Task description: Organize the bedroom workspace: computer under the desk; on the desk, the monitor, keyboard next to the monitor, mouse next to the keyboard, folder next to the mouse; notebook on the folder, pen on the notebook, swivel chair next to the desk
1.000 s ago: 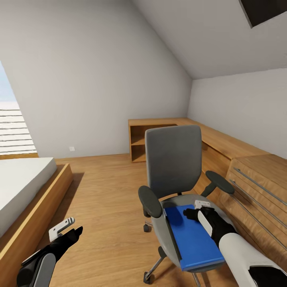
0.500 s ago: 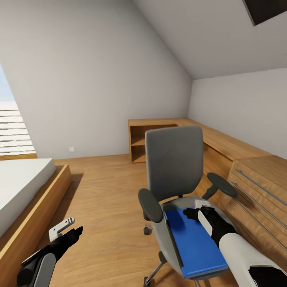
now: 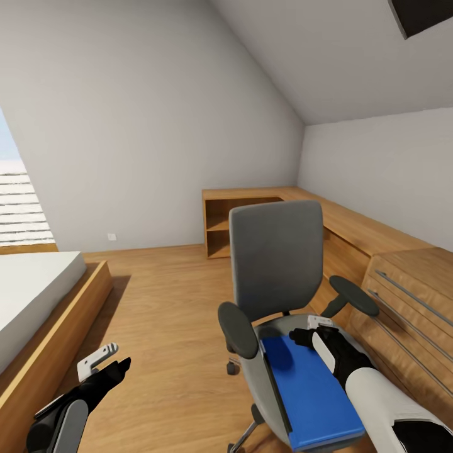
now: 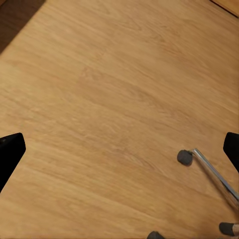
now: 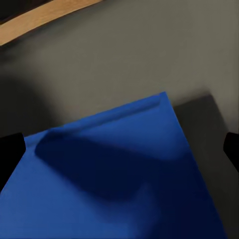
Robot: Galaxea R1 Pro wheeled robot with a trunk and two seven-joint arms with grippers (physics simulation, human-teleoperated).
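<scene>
In the attic bedroom, the right gripper [image 3: 313, 331] hovers over the far end of the bright-blue folder [image 3: 313, 390], which lies flat on the seat of the grey swivel chair [image 3: 277, 258]. In the right wrist view its two dark fingertips [image 5: 11, 152] stand wide apart at either side, with the folder [image 5: 114, 174] and its own shadow between them and nothing in their grasp. The left gripper [image 3: 104, 363] hangs low beside the chair, over bare plank floor [image 3: 163, 302]; the left wrist view shows its fingertips [image 4: 10, 154] likewise spread wide and empty, with a chrome spoke and castor [image 4: 185, 157] of the chair's base below. Behind the chair runs a light wooden low cabinet [image 3: 352, 233]; a bed [image 3: 31, 289] stands well off on the chair's other side.

The step in hand appears to be picking the folder off the chair. The next move would likely call for the right gripper to come down at the folder's edge and close on it. The folder is thin and lies flush on the cushion, so getting a finger under that edge may be difficult, and the castors could let the chair roll if pushed.
</scene>
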